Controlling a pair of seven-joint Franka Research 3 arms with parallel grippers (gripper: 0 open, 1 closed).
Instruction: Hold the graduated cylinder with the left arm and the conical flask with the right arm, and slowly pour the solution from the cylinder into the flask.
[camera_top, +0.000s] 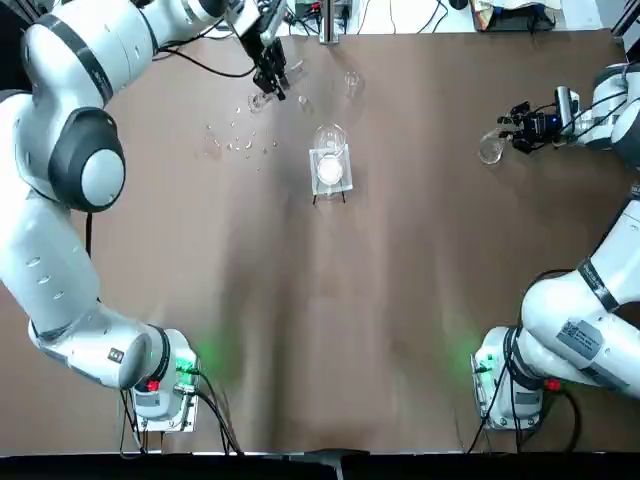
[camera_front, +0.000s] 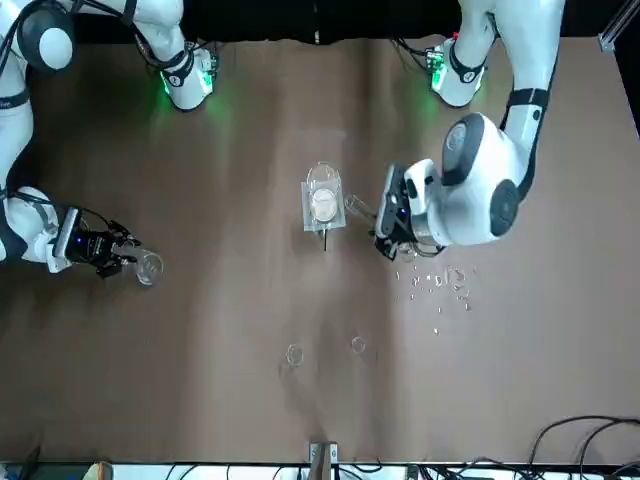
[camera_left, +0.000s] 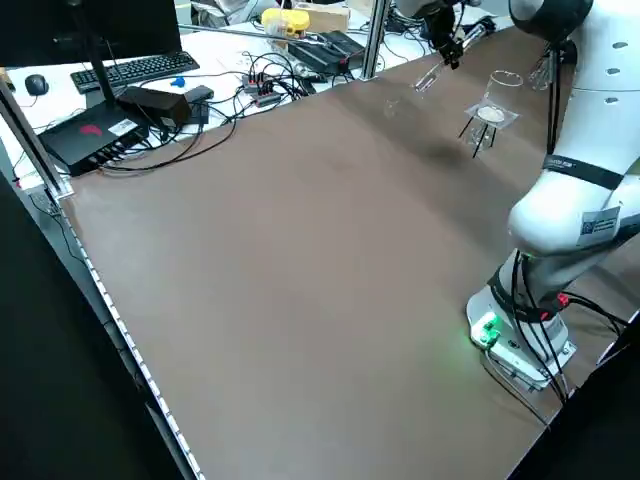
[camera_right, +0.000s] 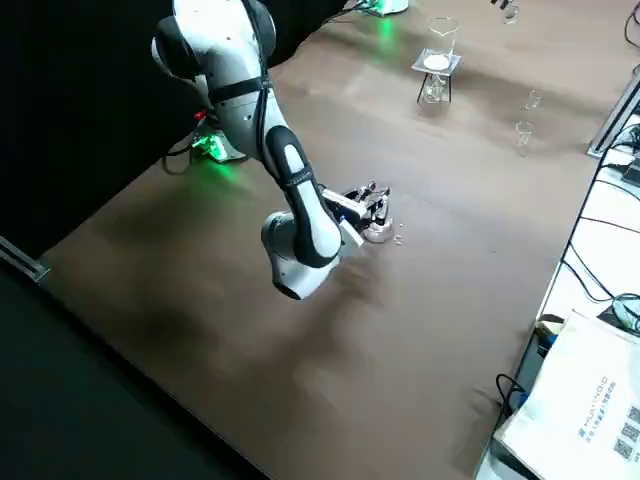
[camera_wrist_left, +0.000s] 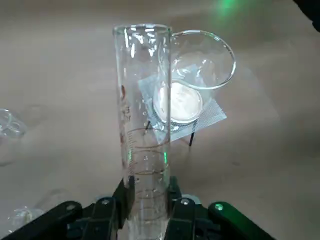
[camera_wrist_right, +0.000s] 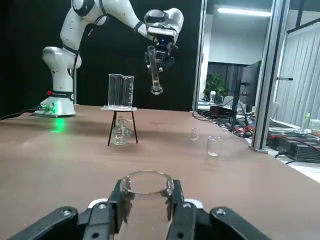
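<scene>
My left gripper (camera_top: 272, 78) is raised over the far part of the table and is shut on the graduated cylinder (camera_wrist_left: 142, 100). This clear tube with printed marks juts from between the fingers (camera_wrist_left: 123, 196) and hangs tilted in the air (camera_wrist_right: 154, 70). My right gripper (camera_top: 507, 137) reaches in level from the right side of the table. It is shut on the neck of the conical flask (camera_top: 490, 148), which stands upright at table level (camera_front: 148, 268), its round mouth (camera_wrist_right: 145, 181) just above the fingers. Cylinder and flask are far apart.
A glass beaker (camera_top: 330, 150) stands on a wire-mesh tripod (camera_front: 322, 205) mid-table, close to the cylinder. Two small glass vials (camera_wrist_right: 213, 146) (camera_wrist_right: 195, 133) stand near the far edge. Small clear specks (camera_top: 240, 142) dot the mat below the left gripper. Cables and equipment (camera_left: 150, 100) lie beyond the far edge.
</scene>
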